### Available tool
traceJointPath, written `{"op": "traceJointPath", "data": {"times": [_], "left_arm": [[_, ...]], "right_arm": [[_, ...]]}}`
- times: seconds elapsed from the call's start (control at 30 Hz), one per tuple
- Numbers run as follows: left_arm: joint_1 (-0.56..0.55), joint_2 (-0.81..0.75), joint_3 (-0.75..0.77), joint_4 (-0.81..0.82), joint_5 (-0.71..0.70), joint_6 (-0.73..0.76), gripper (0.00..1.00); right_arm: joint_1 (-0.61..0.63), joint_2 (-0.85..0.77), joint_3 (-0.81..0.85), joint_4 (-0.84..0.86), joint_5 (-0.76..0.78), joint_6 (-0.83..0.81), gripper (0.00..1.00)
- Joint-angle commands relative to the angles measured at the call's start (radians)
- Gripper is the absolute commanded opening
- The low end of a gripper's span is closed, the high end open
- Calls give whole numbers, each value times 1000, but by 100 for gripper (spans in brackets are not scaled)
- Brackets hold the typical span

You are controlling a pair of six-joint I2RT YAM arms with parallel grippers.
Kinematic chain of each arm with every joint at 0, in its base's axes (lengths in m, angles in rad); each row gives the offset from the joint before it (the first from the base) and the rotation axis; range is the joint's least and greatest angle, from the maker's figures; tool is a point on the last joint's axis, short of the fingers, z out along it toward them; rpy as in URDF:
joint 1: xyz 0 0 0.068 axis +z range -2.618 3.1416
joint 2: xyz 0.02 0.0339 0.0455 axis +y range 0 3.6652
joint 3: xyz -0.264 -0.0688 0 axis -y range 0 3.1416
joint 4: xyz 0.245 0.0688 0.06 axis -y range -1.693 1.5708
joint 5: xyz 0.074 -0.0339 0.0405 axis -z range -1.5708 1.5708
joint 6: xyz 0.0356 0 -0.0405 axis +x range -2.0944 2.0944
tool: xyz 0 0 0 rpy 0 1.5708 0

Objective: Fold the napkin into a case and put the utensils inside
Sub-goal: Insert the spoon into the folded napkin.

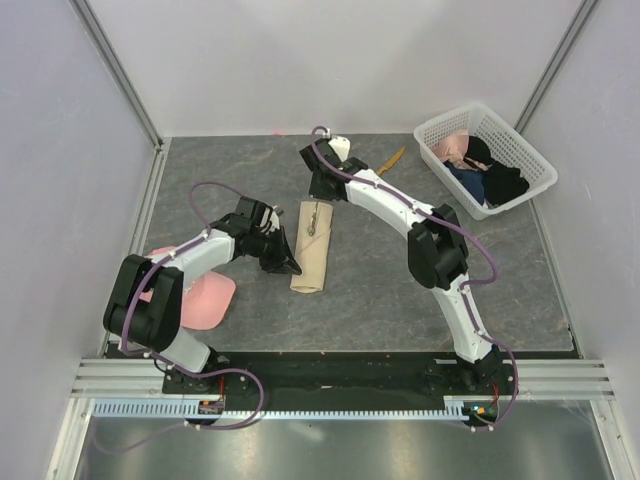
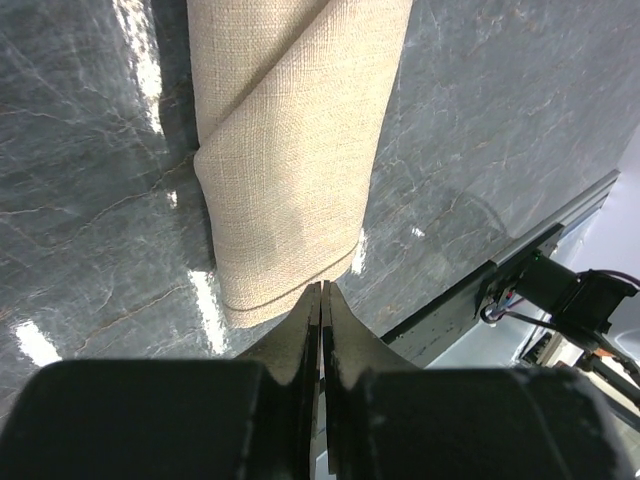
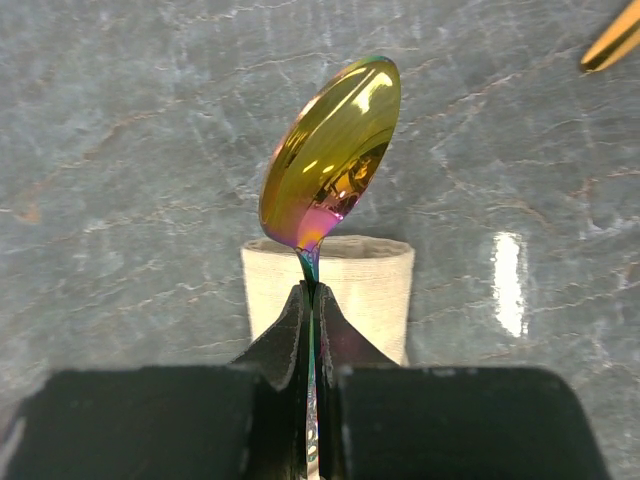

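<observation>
At the near end of the napkin (image 2: pixel 290 150), the left gripper (image 2: pixel 322 292) had its jaws drawn together to a thin slit, the tips meeting above the cloth's hem and holding nothing. The napkin lay folded into a long narrow strip in the middle of the table (image 1: pixel 380 290), one flap crossing diagonally over the other.

Over the strip's far end, the right gripper (image 3: pixel 312 298) was clamped tight on the thin handle of the spoon (image 3: pixel 335 150). The shiny yellow bowl stood up from the fingertips and reached out past the napkin's end, over bare table.

Farther back and to the right, the orange knife (image 1: pixel 393 160) lay flat on the table, apart from both arms. A white basket (image 1: pixel 448 116) of dark and pink clothes sat in the far right corner. A pink cap (image 1: pixel 210 300) rested at the near left, partly under the left arm.

White walls closed the table on the left, right and far sides. Open surface lay to the right of the napkin, between it and the basket.
</observation>
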State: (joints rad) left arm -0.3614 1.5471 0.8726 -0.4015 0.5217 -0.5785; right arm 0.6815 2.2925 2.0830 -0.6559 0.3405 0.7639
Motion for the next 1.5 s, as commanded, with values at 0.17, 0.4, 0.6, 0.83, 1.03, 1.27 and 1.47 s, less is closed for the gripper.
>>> {"op": "traceJointPath", "data": {"times": [0.17,0.4,0.6,0.83,1.03,1.27,1.47], "left_arm": [[-1,13,-23,84,49,17,6],[-2,18,-52,99,55,20,6],[-2,25,-89,128,58,12,5],[-2,44,-115,159,43,3,4],[-2,50,-126,182,38,-14,4],[-2,50,-116,193,60,-17,3],[-24,-25,-55,139,69,3,4]], "right_arm": [[10,48,75,-45,86,-43,0],[26,85,123,-70,101,-55,0],[42,71,106,-102,109,-52,0],[52,25,63,-155,117,-48,0],[58,-2,25,-172,107,-38,0],[76,-13,18,-195,98,-28,0],[76,-18,25,-212,92,-15,0]]}}
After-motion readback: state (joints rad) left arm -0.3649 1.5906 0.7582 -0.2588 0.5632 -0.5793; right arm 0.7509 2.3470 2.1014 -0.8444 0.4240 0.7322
